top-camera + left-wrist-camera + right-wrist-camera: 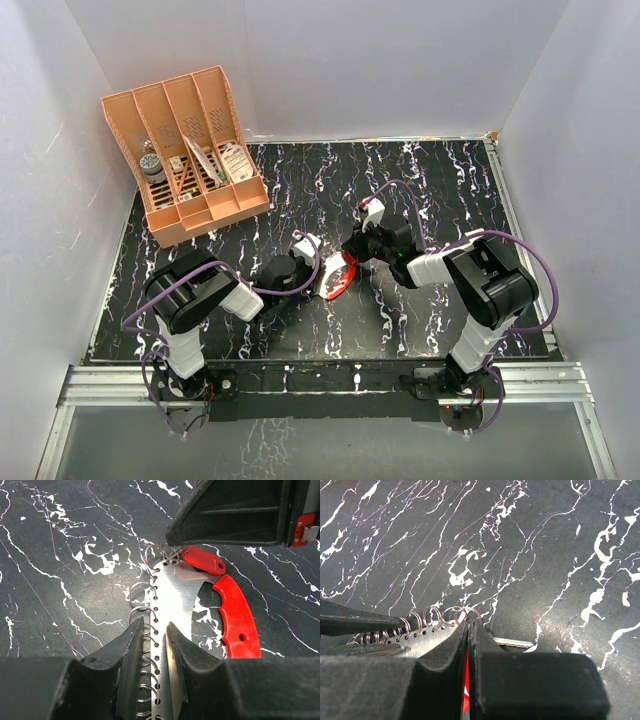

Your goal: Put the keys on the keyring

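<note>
The elongated keyring plate is bare brushed metal, satin, with fine grain lines and a soft glare. Thin bright wire rings run along its 9 o'clock edge. At 3 o'clock its curved red rim is smooth, semi-gloss plastic. The small red key tag at 12 o'clock looks glossier. The black fingers of the left gripper are matt, faintly grainy plastic. The black white-veined tabletop shows a low sheen and fine scratches. The peach slotted organiser, at 10 o'clock in the top view, is matt plastic.
</note>
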Controlling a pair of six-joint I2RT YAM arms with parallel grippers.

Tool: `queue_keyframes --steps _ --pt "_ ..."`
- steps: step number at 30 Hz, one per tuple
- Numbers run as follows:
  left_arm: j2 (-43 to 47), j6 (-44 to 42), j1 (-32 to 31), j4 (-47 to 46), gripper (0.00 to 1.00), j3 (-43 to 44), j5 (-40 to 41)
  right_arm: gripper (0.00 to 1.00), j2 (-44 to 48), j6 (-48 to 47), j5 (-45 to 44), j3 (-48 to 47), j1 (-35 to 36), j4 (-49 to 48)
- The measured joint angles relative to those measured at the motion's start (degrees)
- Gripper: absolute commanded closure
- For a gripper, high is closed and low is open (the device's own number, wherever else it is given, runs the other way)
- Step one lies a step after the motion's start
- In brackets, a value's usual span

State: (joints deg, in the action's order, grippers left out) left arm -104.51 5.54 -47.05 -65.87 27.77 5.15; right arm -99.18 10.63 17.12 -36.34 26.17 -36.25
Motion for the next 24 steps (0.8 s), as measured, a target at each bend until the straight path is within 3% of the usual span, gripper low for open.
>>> queue_keyframes --steps 24 --pt "0.0 -0.02 0.0 0.0 0.76 0.0 0.02 1.0 -2.47 0.22 -0.02 -1.81 0.0 -0.55"
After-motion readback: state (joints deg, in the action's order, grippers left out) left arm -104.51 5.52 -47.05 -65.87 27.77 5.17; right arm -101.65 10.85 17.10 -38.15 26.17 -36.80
